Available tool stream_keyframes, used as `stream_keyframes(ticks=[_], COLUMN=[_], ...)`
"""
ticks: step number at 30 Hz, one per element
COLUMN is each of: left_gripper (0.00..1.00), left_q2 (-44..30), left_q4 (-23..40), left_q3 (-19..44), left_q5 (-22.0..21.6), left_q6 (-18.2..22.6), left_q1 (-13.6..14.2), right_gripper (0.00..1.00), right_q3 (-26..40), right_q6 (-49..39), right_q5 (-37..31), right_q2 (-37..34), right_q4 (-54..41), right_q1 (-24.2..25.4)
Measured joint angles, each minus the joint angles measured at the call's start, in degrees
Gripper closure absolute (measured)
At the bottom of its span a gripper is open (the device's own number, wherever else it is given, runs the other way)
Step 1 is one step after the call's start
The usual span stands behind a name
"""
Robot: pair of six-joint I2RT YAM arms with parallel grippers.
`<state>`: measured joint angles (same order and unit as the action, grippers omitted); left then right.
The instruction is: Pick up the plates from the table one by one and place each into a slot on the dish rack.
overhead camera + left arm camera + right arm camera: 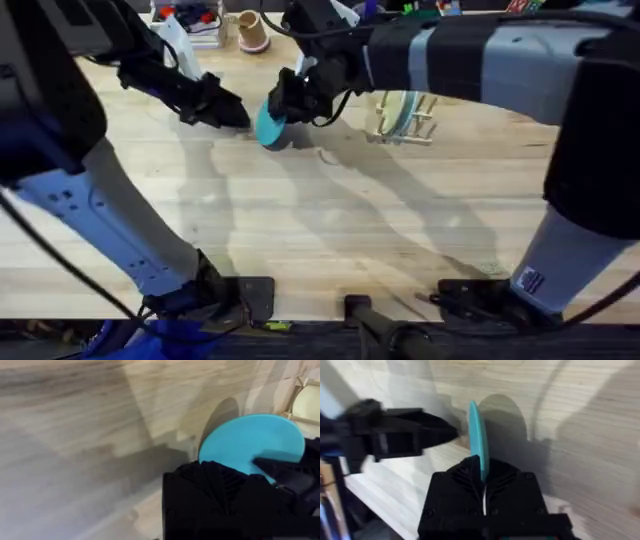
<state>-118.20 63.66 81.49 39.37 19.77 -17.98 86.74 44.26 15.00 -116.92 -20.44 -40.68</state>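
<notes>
Plastic, thin and rigid by the look of it: the turquoise plate (270,127) stands on edge just above the table (330,230), pinched by its rim between the black fingers of the right gripper (482,477), which are closed on it. From the right wrist view the plate shows as a slim blade rising straight out of the clamp, so the hold sits low on one edge with most of the disc free. I would judge it light and stiff enough not to flex, but smooth, and a rim grip on a slick disc can let it swivel or slip if it is knocked. The left gripper (228,112) hangs just beside the plate on its far-left side; its fingers look drawn together to a point with nothing between them. The dish rack (403,118) stands well to the right of the plate, already with a cream plate (396,108) upright among its pegs. Keeping the plate vertical, as it is now, suits a narrow slot; the pegs are thin and the rack looks light, so a careless nudge could shove it.
</notes>
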Motion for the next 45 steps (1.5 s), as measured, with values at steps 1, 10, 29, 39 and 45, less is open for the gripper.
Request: stream_keyframes(ticks=[1,10,29,39,45], left_gripper=[0.958,0.96,0.961,0.913,0.758], left_q2=[1.48,18.37,49.42,55.37,55.26], left_q4=[0.45,7.34,15.79,17.48,18.49], left_q3=[-0.01,0.0,0.0,0.0,0.0], left_q5=[-0.43,-2.34,-11.27,-12.55,-12.88], left_q6=[0.04,0.62,-4.82,-5.69,-5.76], left_q1=[0.0,0.0,0.0,0.0,0.0], right_gripper=[0.974,0.974,0.974,0.974,0.973], right_q3=[0.0,-0.22,-0.22,-0.22,-0.22], right_q6=[-1.26,-12.8,-21.81,-14.77,-11.55], right_q5=[-0.19,-7.95,-32.79,-41.53,-42.97], right_q2=[0.38,6.65,30.13,37.13,38.22], right_q4=[-0.68,-9.58,-26.45,-37.48,-43.39], right_q1=[0.1,0.85,0.91,0.9,0.9])
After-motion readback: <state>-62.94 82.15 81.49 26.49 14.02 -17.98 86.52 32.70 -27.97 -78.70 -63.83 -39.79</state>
